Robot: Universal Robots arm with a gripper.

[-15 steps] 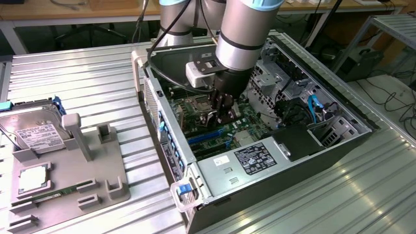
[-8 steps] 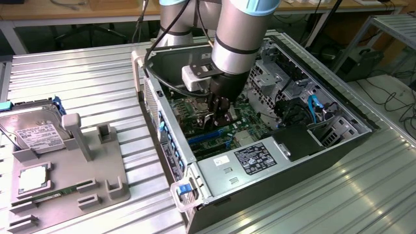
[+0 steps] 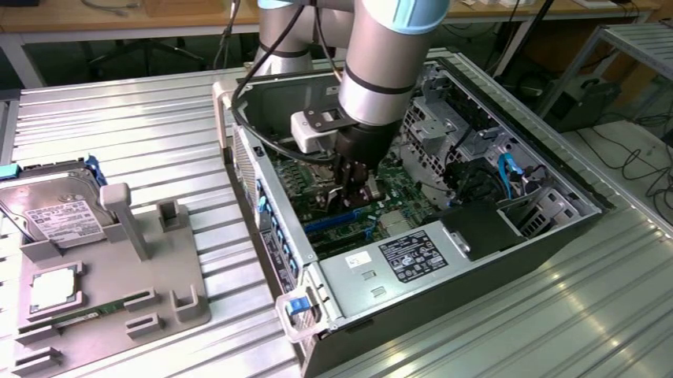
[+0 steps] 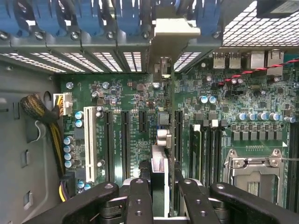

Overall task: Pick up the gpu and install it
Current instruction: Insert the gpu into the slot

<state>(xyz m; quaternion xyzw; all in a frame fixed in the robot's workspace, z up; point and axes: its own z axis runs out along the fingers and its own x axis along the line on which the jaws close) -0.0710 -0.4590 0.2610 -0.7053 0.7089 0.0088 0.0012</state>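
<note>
The end effector (image 4: pixel 159 191) is clenched on the gpu (image 4: pixel 162 140), its black fingers (image 4: pixel 138 196) pressing both faces of the card, which stands on edge. Beyond the fingers, the gpu runs over the green motherboard (image 4: pixel 117 98) between the black expansion slots (image 4: pixel 125 140), and its silver bracket (image 4: pixel 170 32) meets the rear slot openings of the computer case (image 3: pixel 547 228) on the metal tabletop (image 3: pixel 137 134).
</note>
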